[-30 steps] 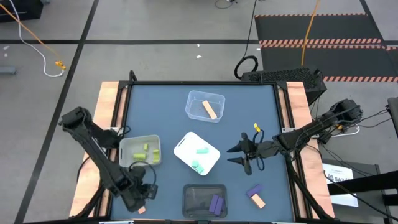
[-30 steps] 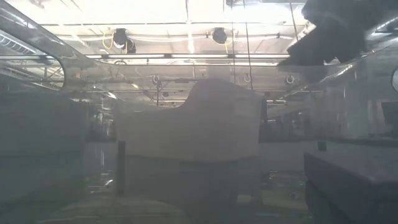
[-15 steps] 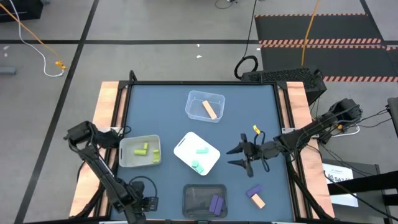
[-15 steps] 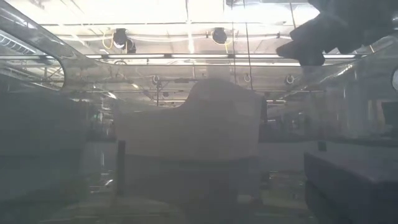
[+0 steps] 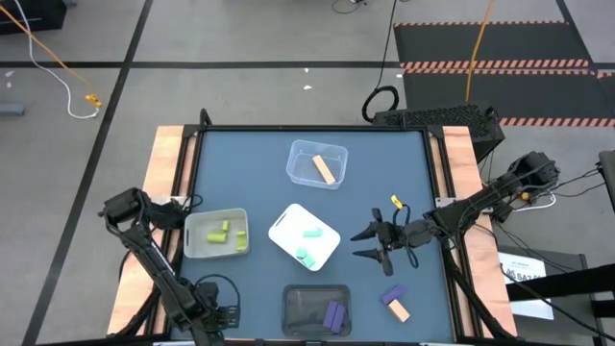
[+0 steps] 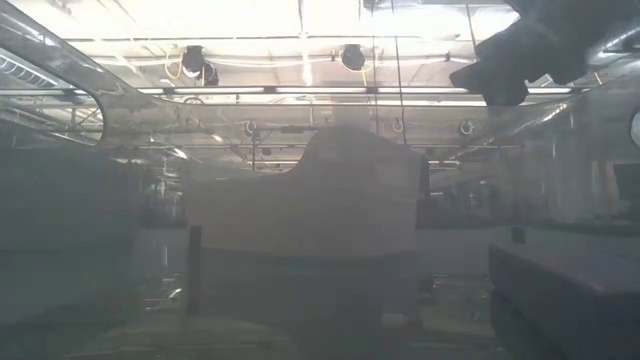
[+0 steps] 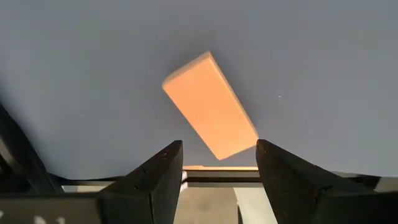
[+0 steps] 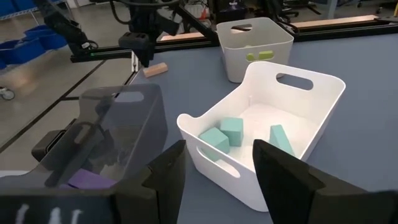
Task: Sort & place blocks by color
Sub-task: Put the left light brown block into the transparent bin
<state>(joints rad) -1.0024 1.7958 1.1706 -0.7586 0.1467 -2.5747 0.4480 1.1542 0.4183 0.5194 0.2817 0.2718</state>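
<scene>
My left gripper (image 7: 219,146) is open at the table's near-left corner (image 5: 216,317), above a salmon-orange bar (image 7: 210,106) that lies flat on the table; its fingers stand clear of the bar. The left wrist view shows this bar (image 8: 155,68) below that gripper. My right gripper (image 5: 367,242) is open and empty, hovering right of the white bin (image 5: 304,236), which holds mint-teal blocks (image 8: 231,132). A purple block (image 5: 391,292) and a salmon-orange block (image 5: 398,309) lie loose on the table near the right gripper.
A clear bin (image 5: 317,163) at the far middle holds a salmon bar (image 5: 326,170). A pale bin (image 5: 216,234) on the left holds yellow-green blocks. A dark bin (image 5: 315,309) at the near edge holds two purple blocks (image 5: 333,314). Wooden rails run along the table's sides.
My left arm has folded back and its gripper has moved toward the table's near edge and down, over the salmon-orange bar at the near-left corner. The bar has stayed where it was.
</scene>
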